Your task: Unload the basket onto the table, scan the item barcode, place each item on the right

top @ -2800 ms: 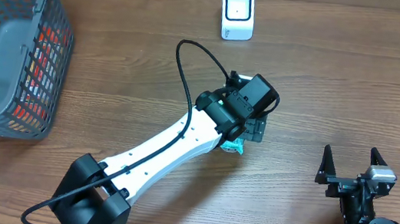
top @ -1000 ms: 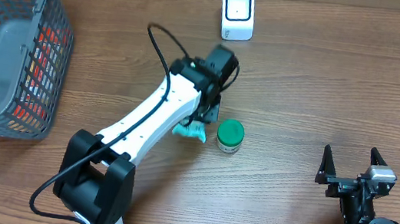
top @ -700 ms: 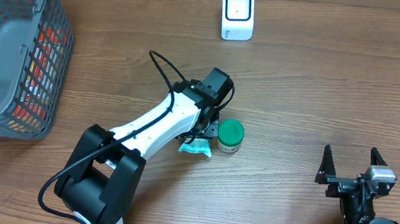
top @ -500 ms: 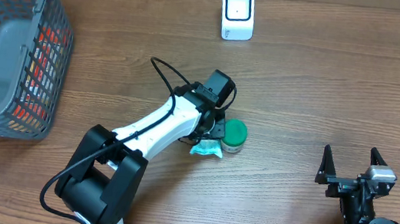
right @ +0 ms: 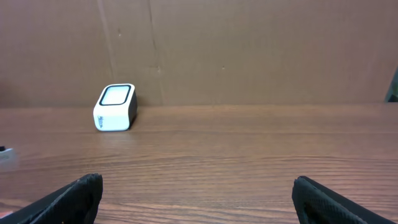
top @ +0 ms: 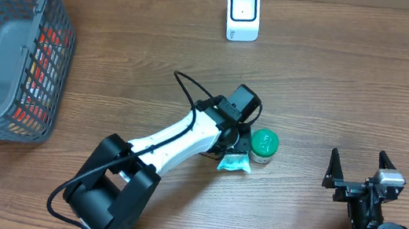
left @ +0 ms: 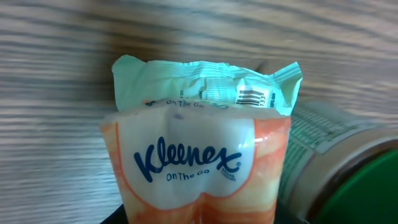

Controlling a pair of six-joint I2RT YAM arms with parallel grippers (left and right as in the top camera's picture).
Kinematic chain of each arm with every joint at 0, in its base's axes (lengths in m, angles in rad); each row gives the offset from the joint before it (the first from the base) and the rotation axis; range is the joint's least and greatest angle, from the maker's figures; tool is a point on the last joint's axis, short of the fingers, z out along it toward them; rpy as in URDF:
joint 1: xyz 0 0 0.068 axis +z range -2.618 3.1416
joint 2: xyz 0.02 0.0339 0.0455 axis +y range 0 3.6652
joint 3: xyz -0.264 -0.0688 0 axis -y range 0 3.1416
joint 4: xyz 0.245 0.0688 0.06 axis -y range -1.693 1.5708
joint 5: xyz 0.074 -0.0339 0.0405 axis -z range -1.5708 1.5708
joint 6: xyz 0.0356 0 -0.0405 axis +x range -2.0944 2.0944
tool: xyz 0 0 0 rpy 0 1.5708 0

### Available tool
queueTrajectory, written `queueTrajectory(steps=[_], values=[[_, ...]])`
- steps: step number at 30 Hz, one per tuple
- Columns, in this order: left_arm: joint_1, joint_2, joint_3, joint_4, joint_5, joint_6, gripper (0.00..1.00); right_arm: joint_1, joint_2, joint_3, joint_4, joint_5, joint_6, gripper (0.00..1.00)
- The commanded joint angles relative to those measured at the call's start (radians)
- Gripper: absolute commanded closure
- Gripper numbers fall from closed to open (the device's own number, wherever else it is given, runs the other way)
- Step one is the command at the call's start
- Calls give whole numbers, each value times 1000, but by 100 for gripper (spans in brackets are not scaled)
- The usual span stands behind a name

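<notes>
Seen from overhead, a brown wood-grain worktop point(top: 351, 86) fills the frame. A grey plastic mesh basket point(top: 8, 41) at the left is cut off by the picture's edges; something red shows through its wall but cannot be identified. A small white box-shaped scanner with a dark-rimmed window point(top: 243, 14) stands near the far edge. The white left arm point(top: 177, 139) reaches in from the near edge, and its black wrist hides most of the left gripper point(top: 234, 146). Only the mint-green end of the orange-and-white Kleenex tissue pack point(top: 234, 163) pokes out from under it, touching or just beside a round green-lidded jar point(top: 265, 144). The right gripper point(top: 356, 168) sits well apart at the near right, its jaws spread wide with nothing between them.

In the left wrist view, blurred wood lies behind the tissue pack point(left: 199, 162), which fills the lower middle of the frame. Its crimped mint end points away and carries a small barcode point(left: 252, 95). The pack's near end is dented inward where the jaws pinch it, though the fingers themselves are hidden. The jar point(left: 348, 180) is cut off at the lower right, its label unreadable.

In the right wrist view, a brown board wall point(right: 249, 50) rises behind the worktop point(right: 249, 143). The scanner point(right: 115, 107) stands at the left, and only the black fingertips point(right: 81, 193) show, far apart.
</notes>
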Motion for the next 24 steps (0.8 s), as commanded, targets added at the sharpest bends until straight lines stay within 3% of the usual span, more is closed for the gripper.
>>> queueTrajectory(steps=[1,13,17,21,24], values=[[-19,-1,-7,33,-11,-49,70,-3,-8,-11,3,-6,-1,0],[-21,-1,-7,-11,-131,-48,67,-3,-8,-11,3,-6,-1,0],[-21,-1,-7,9,-119,-48,44,-3,-8,-11,3,-6,-1,0],[-21,-1,-7,7,-119,-10,31,-3,-8,-11,3,-6,-1,0],[-21,-1,-7,2,-119,27,27,-3,-8,-11,3,-6,-1,0]])
